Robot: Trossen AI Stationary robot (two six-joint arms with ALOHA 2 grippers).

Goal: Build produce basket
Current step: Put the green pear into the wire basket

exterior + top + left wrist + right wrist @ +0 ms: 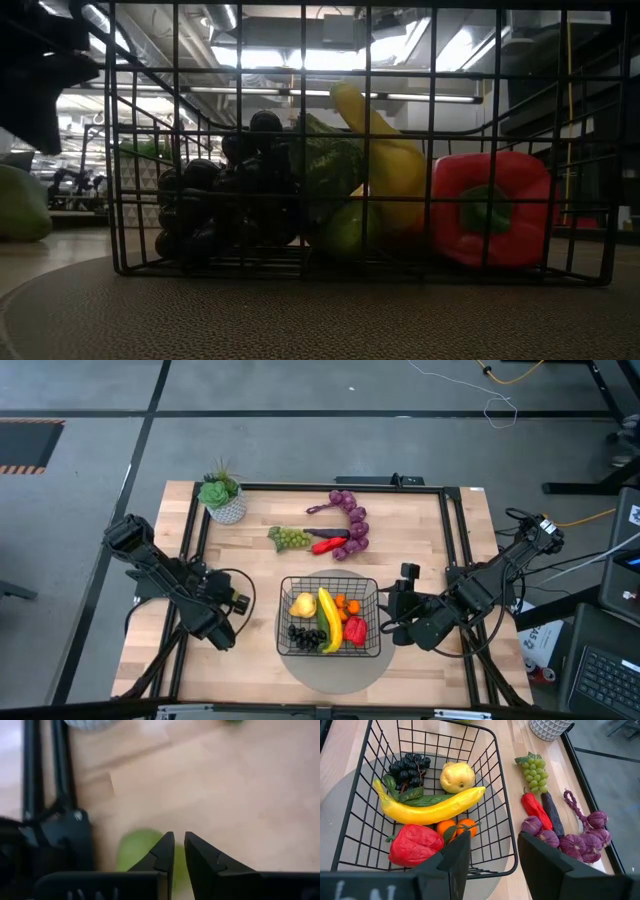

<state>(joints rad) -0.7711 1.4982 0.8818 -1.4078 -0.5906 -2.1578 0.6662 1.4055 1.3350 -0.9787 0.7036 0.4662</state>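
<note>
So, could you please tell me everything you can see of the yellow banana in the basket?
The long yellow plastic-looking banana is curved, glossy and whole, with tapered ends. It lies inside the black wire-mesh basket, stretched across the middle. It rests over the green cucumber, beside the dark grape bunch and the yellow-green pear, with the red pepper and orange pieces against its other side. In the low view one end rises above the pile.
</note>
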